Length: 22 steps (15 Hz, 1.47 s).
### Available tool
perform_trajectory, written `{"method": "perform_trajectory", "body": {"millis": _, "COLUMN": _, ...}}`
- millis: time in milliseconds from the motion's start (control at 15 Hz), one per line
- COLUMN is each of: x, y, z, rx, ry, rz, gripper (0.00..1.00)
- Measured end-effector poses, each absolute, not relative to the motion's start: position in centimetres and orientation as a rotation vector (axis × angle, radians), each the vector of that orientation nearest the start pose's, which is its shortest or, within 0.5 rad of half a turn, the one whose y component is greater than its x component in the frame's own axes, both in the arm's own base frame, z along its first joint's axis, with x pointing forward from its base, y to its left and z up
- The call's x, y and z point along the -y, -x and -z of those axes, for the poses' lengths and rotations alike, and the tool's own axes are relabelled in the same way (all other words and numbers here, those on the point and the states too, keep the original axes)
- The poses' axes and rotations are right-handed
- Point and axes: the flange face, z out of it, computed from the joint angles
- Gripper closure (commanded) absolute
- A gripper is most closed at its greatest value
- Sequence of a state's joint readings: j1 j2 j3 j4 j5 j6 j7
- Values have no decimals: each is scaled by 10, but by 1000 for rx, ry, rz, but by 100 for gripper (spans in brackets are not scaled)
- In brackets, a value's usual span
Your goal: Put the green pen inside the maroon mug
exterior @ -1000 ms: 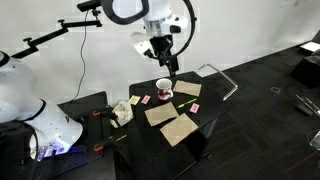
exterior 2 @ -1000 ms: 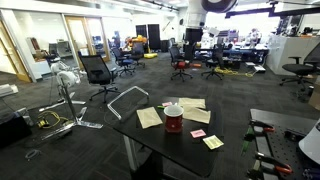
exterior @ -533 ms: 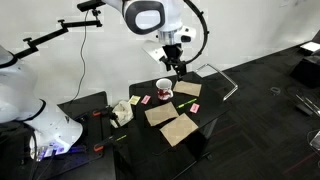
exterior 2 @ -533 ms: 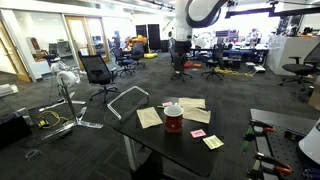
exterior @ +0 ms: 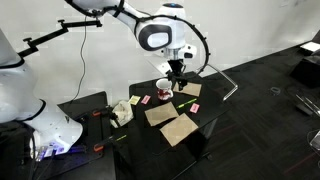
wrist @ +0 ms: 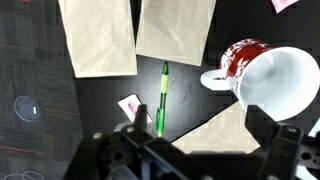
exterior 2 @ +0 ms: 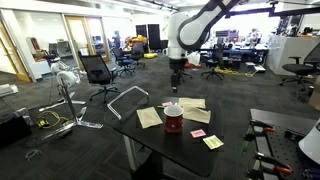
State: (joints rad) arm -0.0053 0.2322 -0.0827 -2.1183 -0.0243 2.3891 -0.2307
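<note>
Hovering above the dark table (wrist: pixel 105 95), the Robotiq gripper (wrist: pixel 200 150) points downward with its two fingers spread wide and nothing between them. In the wrist view they show only as blurred dark shapes at the bottom edge. The green pen (wrist: pixel 162 98) lies flat on the bare tabletop, running lengthwise away from the gripper, with its far end at the edge of one of two tan square cards (wrist: pixel 97 35). A small pink sticky note (wrist: pixel 130 106) lies just beside the pen. The maroon mug (wrist: pixel 265 80) stands near the pen but apart from it, showing its white inside and a white pattern on its side. A third tan card (wrist: pixel 215 130) lies below the mug in the wrist view. In an exterior view the pen is probably the thin green streak by the mug (exterior: pixel 164 89).
</note>
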Motion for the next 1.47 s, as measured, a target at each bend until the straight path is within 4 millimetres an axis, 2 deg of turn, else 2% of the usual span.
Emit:
{"method": "perform_trajectory", "body": {"millis": 267, "x": 50, "y": -581, "z": -285, "rx": 263, "ry": 3174, "rz": 34, "gripper": 0}}
{"method": "perform_trajectory", "body": {"millis": 867, "x": 50, "y": -588, "z": -286, "rx": 262, "ry": 3171, "rz": 46, "gripper": 0}}
{"method": "perform_trajectory", "body": {"millis": 1200, "x": 54, "y": -616, "z": -285, "rx": 254, "ry": 3177, "rz": 90, "gripper": 0}}
{"method": "perform_trajectory", "body": {"millis": 1467, "x": 61, "y": -638, "z": -270, "rx": 233, "ry": 3182, "rz": 64, "gripper": 0}}
